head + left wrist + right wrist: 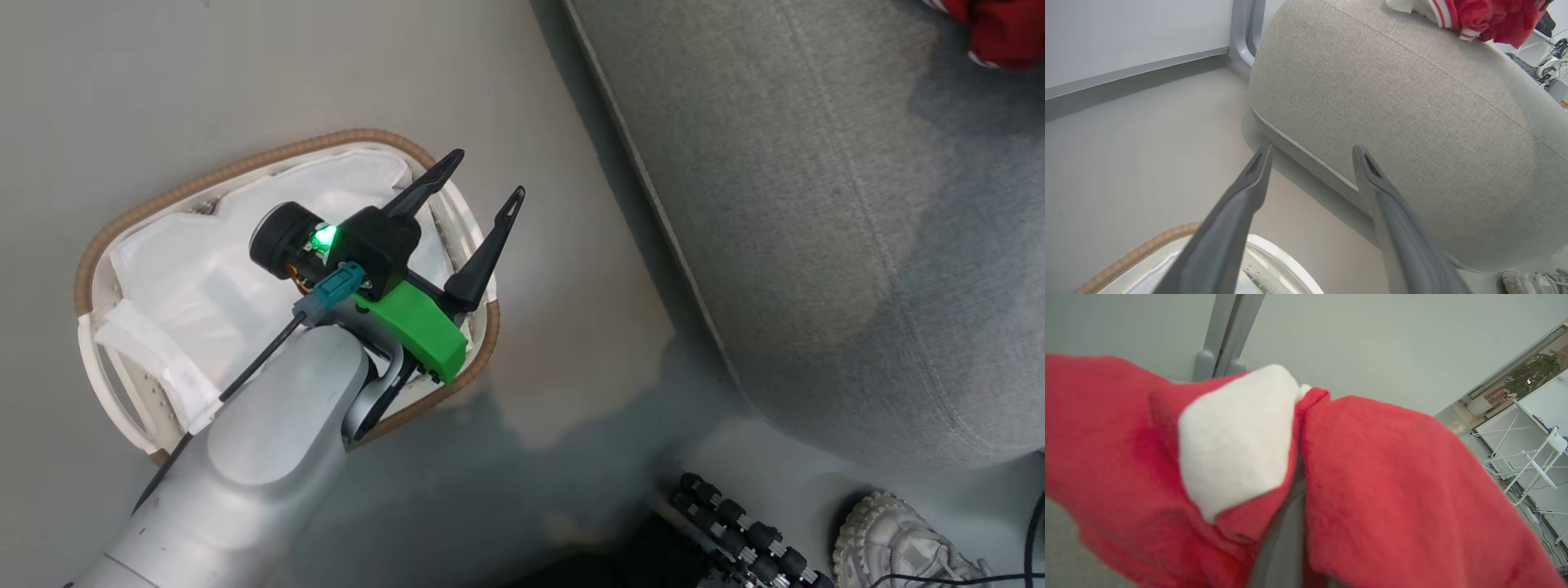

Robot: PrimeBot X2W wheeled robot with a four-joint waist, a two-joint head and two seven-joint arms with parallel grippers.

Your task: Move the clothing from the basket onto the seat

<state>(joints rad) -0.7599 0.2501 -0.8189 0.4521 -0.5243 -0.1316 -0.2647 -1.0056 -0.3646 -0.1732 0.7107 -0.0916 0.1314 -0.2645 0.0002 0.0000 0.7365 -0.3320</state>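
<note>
The white basket [245, 167] with its brown woven rim stands on the floor at the left, and inside it I see just the white liner [204, 269]. My left gripper [487, 174] hovers over the basket's right rim, open and holding nothing; in the left wrist view its fingers [1249, 196] spread wide toward the grey seat [1412, 102]. The seat [816, 204] takes up the right side. Red clothing [1008, 33] with white cuffs lies on it at the far corner [1486, 16]. My right gripper [1290, 522] is shut on the clothing [1392, 477], whose red folds drape over its fingertips.
A person's pale sneaker [898, 547] stands on the floor by the seat's near corner, beside a black ribbed part [743, 531]. A wall with a grey baseboard [1139, 71] runs behind the basket. A white folding frame [1535, 457] stands far off.
</note>
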